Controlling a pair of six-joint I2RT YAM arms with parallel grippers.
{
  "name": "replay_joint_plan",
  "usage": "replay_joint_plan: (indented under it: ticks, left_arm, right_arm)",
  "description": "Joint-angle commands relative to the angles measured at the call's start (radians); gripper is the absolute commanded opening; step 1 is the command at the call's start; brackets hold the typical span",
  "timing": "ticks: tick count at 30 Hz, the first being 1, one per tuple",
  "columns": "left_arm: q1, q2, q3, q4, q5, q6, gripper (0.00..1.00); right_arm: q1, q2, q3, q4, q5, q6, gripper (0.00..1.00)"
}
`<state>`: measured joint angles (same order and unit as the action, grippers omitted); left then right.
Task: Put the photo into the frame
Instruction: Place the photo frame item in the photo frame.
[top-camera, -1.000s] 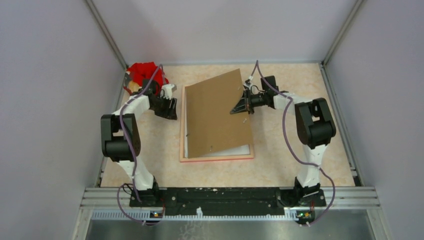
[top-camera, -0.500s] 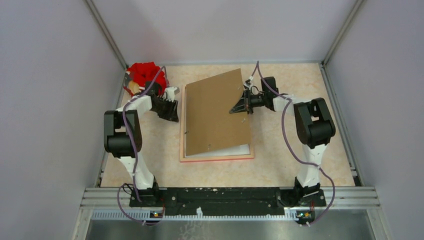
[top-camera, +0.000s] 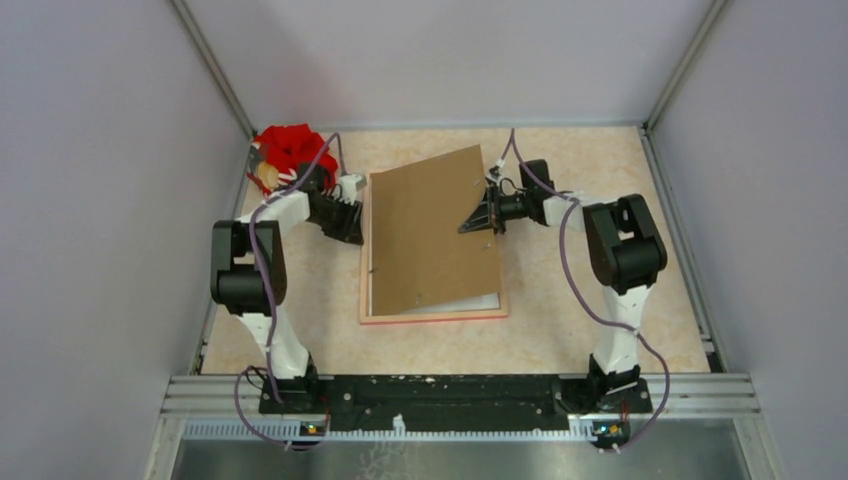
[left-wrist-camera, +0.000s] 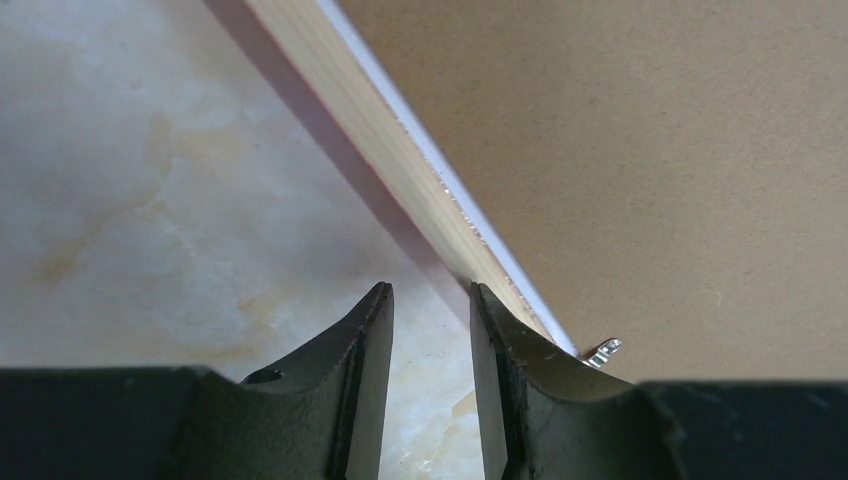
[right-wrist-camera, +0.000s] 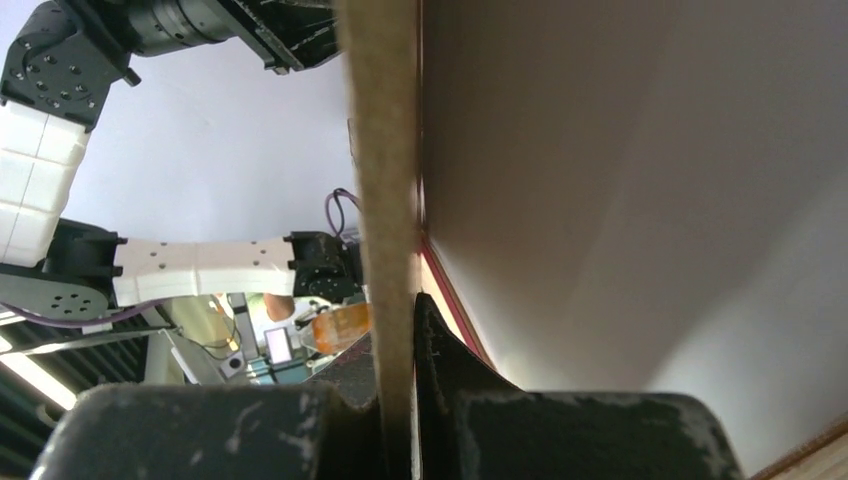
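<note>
Brown fibreboard, matte and stiff: the backing board is clenched by its edge in the right jaws and slopes down away from them over the frame. The photo lies inside that thin pink frame, white back up, mostly under the board. The left jaws stand parted and empty, one finger just beside the frame's pale wooden rail on the marbled counter. I'd worry that a nudge from that finger shifts the frame, or that the board drops skewed and misses the recess.
</note>
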<state>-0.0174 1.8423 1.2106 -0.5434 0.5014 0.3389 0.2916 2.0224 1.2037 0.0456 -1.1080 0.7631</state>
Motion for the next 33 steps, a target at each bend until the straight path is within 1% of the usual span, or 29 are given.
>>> replay_joint_plan:
  ticks: [1, 6, 16, 23, 27, 33]
  left_arm:
    - [-0.024, 0.022, -0.016, 0.039, 0.023, -0.005, 0.4]
    - [-0.042, 0.03, -0.019, 0.042, 0.022, -0.009, 0.39]
    - [-0.044, 0.026, -0.028, 0.037, 0.04, -0.003, 0.36]
    - [-0.044, 0.042, -0.037, 0.033, 0.066, 0.006, 0.33]
    - [-0.044, 0.042, -0.037, 0.03, 0.078, 0.011, 0.31]
    - [-0.044, 0.038, -0.036, 0.014, 0.094, 0.026, 0.29]
  right_arm:
    - [0.011, 0.008, 0.024, 0.042, -0.035, -0.002, 0.0]
    - [0.018, 0.021, 0.021, 0.047, -0.015, -0.002, 0.0]
    - [0.027, 0.03, -0.057, 0.24, 0.022, 0.128, 0.0]
    - [0.047, 0.009, -0.144, 0.32, 0.088, 0.154, 0.0]
    - [0.049, 0.004, -0.176, 0.321, 0.135, 0.149, 0.0]
    - [0.059, 0.0, -0.213, 0.429, 0.192, 0.223, 0.0]
